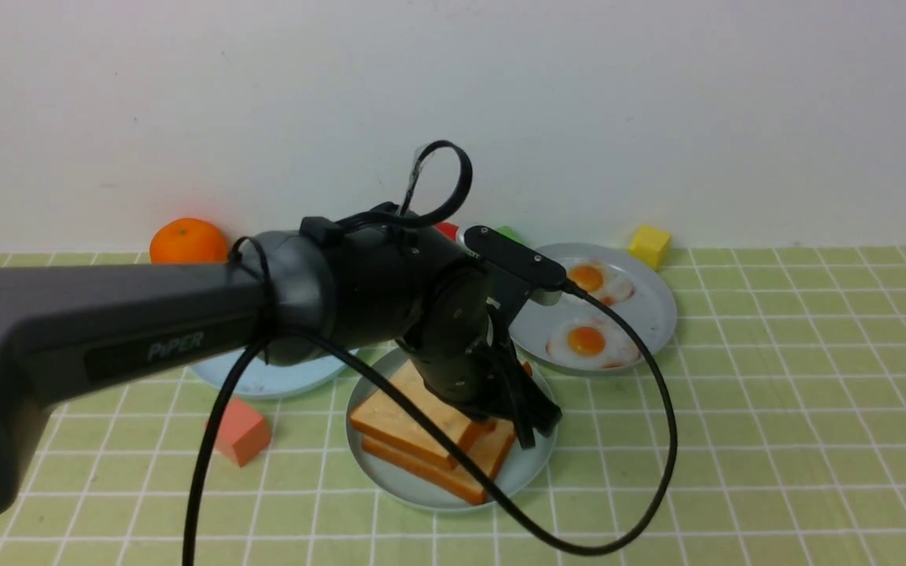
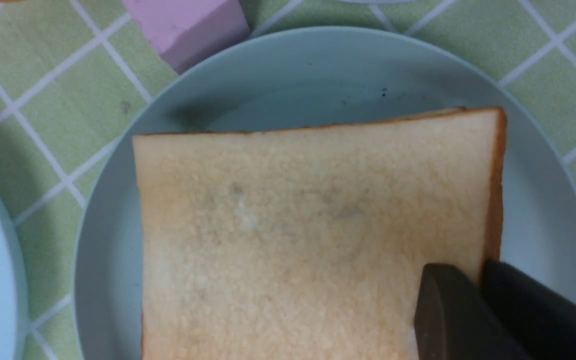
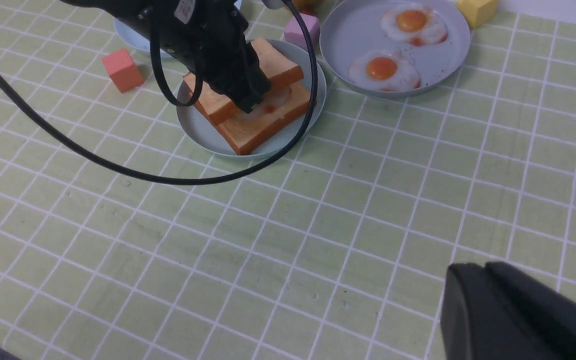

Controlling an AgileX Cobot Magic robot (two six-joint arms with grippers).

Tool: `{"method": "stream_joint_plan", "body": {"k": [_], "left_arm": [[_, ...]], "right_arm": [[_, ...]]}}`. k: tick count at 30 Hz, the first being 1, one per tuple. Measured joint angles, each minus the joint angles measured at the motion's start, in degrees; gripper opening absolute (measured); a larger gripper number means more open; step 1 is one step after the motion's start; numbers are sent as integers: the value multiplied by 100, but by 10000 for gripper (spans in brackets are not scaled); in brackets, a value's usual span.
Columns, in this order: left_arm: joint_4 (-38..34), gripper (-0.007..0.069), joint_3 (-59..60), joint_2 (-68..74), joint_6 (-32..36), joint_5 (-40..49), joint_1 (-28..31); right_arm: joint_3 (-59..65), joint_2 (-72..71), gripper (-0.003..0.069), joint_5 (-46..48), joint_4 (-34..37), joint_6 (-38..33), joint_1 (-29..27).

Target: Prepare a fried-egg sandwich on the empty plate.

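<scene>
The mint-teal plate sits at the table's middle and holds a toast slice. A white egg lies on that slice, mostly covered. My left gripper is opening slightly at the crust edge of a second toast slice. This slice is tilted over the egg and lower slice, offset to the left. In the left wrist view the fingers are at the toast over the plate. My right gripper is shut and empty, high over bare table well short of the plate.
A grey plate with two fried eggs stands back right. A sky-blue plate lies behind my left arm. A salmon cube, orange, yellow cube and pink block surround them. A black cable loops round the plate.
</scene>
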Motion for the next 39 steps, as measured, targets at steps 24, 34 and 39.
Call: {"method": "stream_joint_plan", "body": {"k": [24,34,39], "left_arm": [[-882,64,51,-1521,0,214,0],[-964,-13,2464,-5693,88,-849,0],[-1145,-13,4054,-7408,88,-1587,0]], "right_arm": [[0,0,67,144,-22,37,0],[0,-126,62,272,-82,37,0],[72,-315,11,267,-123,143,0]]}}
